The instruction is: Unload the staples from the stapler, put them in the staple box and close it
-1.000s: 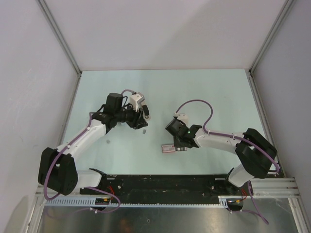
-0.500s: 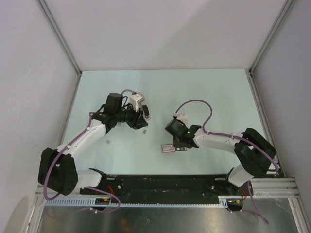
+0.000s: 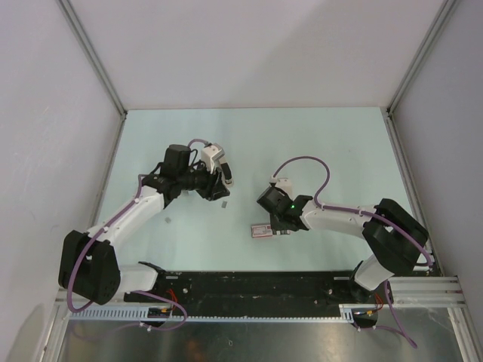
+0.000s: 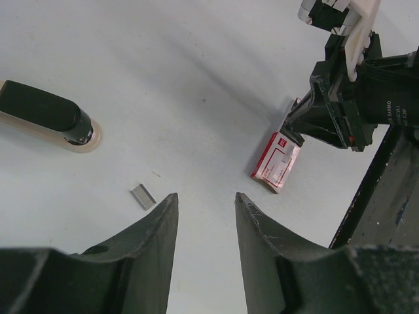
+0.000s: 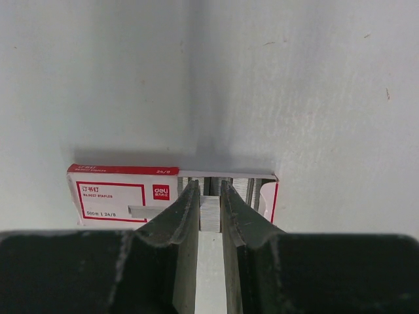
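White arms (image 3: 128, 213) with black joints (image 3: 90, 264) (purple cables (image 3: 306, 160) looped alongside).

A pale green worktop (image 3: 249, 143) is closed in by grey walls (image 3: 249, 53) on three sides, with metal posts (image 3: 90, 56) in the back corners. A small red and white box (image 3: 261, 231) is laid flat near the front, one end open. A tiny dark speck (image 3: 167, 220) is seen well to its left. A black plate (image 3: 256, 285) is fixed along the near edge.

Right end effector (image 3: 278, 228) holding still.
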Robot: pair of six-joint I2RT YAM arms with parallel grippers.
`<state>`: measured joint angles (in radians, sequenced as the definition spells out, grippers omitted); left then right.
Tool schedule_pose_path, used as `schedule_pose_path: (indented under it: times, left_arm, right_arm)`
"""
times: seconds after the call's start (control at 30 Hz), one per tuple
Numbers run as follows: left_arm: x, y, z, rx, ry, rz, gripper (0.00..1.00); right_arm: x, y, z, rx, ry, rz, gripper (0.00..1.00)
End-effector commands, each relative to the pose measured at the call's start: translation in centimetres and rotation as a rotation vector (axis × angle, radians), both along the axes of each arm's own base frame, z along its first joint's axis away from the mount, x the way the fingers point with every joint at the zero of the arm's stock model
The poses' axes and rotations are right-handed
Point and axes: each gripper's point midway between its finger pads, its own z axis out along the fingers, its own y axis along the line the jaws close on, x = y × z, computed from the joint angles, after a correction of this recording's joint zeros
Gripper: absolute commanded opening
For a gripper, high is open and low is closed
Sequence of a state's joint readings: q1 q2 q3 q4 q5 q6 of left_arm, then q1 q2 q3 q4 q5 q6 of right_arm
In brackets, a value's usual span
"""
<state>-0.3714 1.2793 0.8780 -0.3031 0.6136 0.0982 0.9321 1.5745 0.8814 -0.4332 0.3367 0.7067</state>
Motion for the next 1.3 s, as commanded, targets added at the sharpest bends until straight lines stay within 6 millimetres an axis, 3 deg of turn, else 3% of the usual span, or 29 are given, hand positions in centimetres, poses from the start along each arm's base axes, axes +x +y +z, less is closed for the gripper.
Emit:
schedule_pose_path:
  times: [0.0, 0.7, 1.03, 1.27]
  left_arm:
    - [-0.7, -0.4, 0.9, -0.012, -0.063, -0.067, 0.45]
    - [-0.7, -0.4, 0.9, -0.014, -0.059, -0.068, 0.45]
    - [-0.7, -0.5, 0.8, -0.016, -0.055, -0.070, 0.45]
    - [-0.8, -0.5, 0.8, -0.016, -0.055, -0.071, 0.45]
  right_arm:
    - [0.8, -0.1, 0.3, 0.001, -0.041, -0.025, 0.16]
    - [0.6, 0.2, -0.1, 0.003, -0.032, -0.013, 0.19]
    - [1.5, -0.4, 1.9, 0.030, -0.075, -0.023, 0.19]
    - [1.7, -0.3, 1.6, 0.026, -0.070, -0.015, 0.19]
